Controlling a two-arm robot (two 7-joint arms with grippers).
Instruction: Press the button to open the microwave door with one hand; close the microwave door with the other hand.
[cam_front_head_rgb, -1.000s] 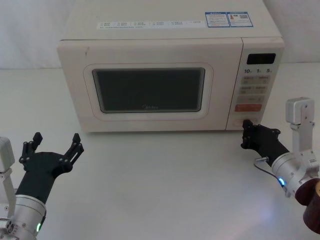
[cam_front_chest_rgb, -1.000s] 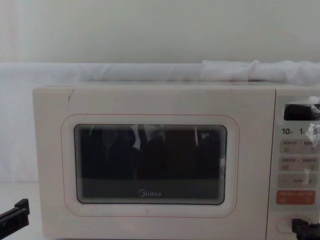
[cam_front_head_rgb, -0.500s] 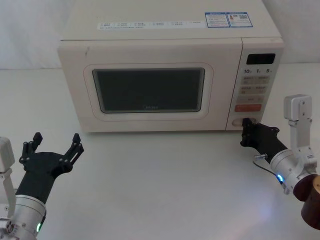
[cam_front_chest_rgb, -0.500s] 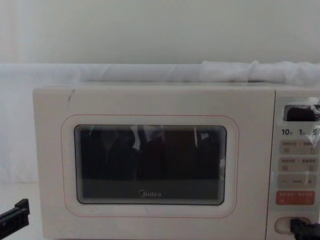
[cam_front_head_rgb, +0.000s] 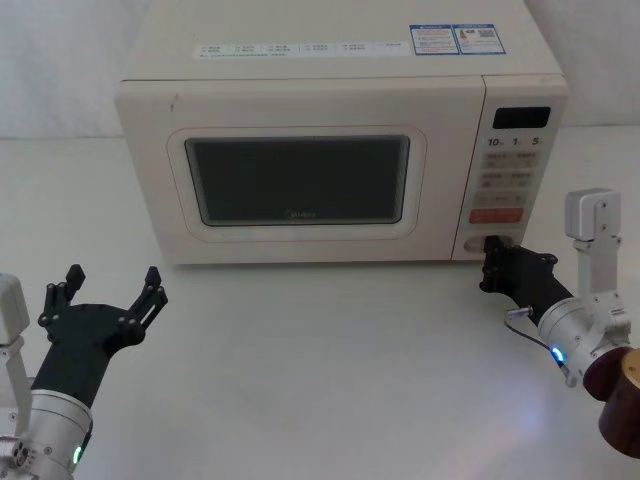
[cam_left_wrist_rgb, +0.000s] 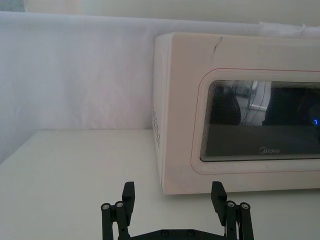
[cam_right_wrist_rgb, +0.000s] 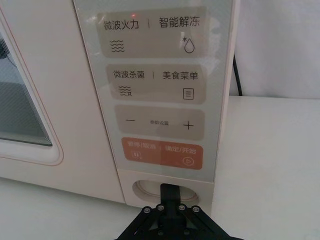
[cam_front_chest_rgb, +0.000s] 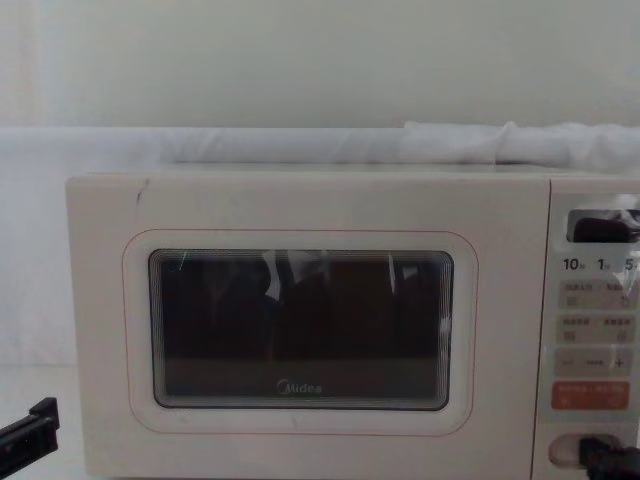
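Observation:
The cream microwave door with its dark window and Midea logo sits flush and closed; it also faces me in the chest view and the left wrist view. The button is the pill-shaped cream key at the bottom of the control panel. My right gripper is shut, its black tip against the button and hiding its middle; the right gripper points straight at it. My left gripper hovers open over the table, left of and in front of the microwave.
The orange-red key and grey-labelled keys sit just above the button. A black cord runs down the wall behind the microwave's right side. The white table stretches in front of the microwave.
My right gripper has crept forward and slightly up until its tip meets the button. The door has stayed closed and the left arm has not moved.

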